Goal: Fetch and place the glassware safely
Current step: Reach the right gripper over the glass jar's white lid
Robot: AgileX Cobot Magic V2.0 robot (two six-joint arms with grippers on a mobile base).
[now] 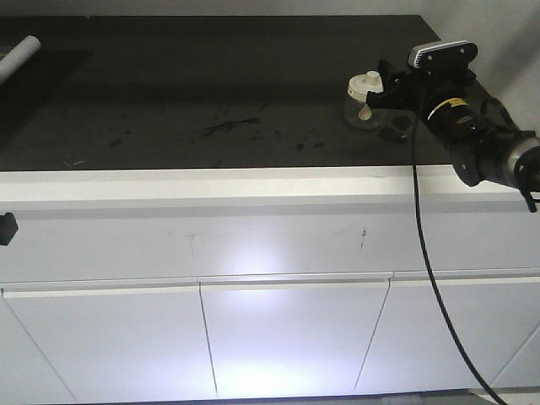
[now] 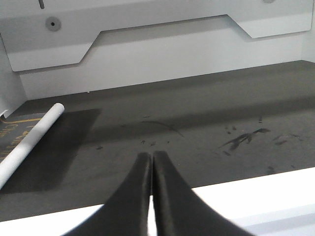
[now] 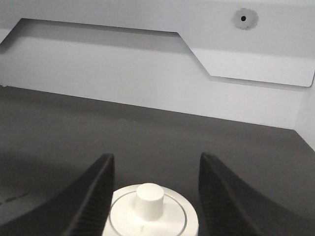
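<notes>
grasp step: glass jar (image 1: 364, 103) straddled, not yet gripped.
the jar is set near the right end of the dark countertop (image 1: 211, 76); the right gripper (image 1: 382, 84) is spread wide about its lid (image 3: 127, 216), empty; gentle closing is called for. left gripper (image 2: 150, 158) pressed together, empty.

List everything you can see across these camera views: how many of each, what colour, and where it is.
Flat countertop: one, black, on top of the cabinet.
Cabinet with flat doors: one, white, under the countertop.
Small clear glass jar with a cream-white knobbed lid: one, clear and cream, right side of the countertop.
White cylindrical tube: one, white, far left of the countertop.
Dark smudges: several, black, middle of the countertop.
Cable: one, black, hanging down the cabinet front at the right.
Left gripper: one, black, shut and empty, over the countertop's front edge.
Right gripper: one, black, open, either side of the jar's lid.
</notes>
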